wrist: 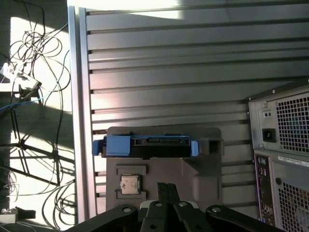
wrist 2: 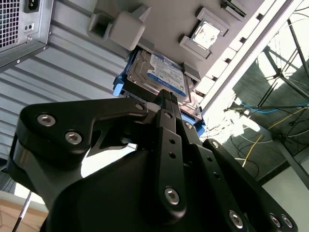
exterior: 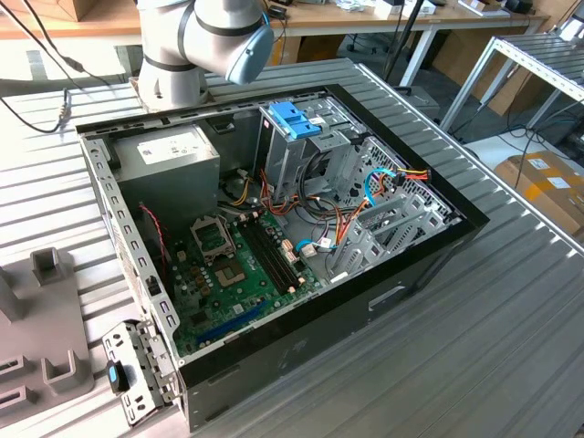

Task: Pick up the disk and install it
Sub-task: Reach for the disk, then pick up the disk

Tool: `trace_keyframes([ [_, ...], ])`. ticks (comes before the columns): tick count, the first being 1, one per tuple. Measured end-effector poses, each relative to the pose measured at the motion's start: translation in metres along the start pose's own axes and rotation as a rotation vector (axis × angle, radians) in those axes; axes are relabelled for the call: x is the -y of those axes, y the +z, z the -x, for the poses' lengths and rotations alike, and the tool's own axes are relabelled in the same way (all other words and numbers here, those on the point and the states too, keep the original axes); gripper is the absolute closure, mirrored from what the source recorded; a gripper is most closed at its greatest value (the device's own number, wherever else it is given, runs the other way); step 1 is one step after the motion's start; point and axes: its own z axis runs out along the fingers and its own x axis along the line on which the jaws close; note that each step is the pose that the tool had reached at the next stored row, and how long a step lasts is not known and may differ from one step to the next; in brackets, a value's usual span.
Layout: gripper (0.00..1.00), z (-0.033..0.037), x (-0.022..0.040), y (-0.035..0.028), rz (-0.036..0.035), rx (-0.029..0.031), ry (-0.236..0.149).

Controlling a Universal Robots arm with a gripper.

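Next to the computer case (exterior: 415,265), the arm (exterior: 187,41) shows silver-grey round joints and a pale blue end cap. The gripper (wrist 2: 166,96) is matte black, with flat linkage bars studded with silver screws.

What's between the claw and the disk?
In the first wrist view, just bare grey tray lies between claw and disk; a small chip sits aside.

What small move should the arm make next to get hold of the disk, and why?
Probably ease the gripper a little closer to the disk, in line with it. The disk sits in its grey holder, nothing grips it, and in both wrist views the gripper points at it but seems short of it.
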Motion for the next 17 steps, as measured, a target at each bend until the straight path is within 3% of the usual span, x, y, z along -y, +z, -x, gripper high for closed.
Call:
trace_keyframes([
  [17,0.89,0.0008,-0.0001,0.0000,0.0002,-0.0004,-0.008],
])
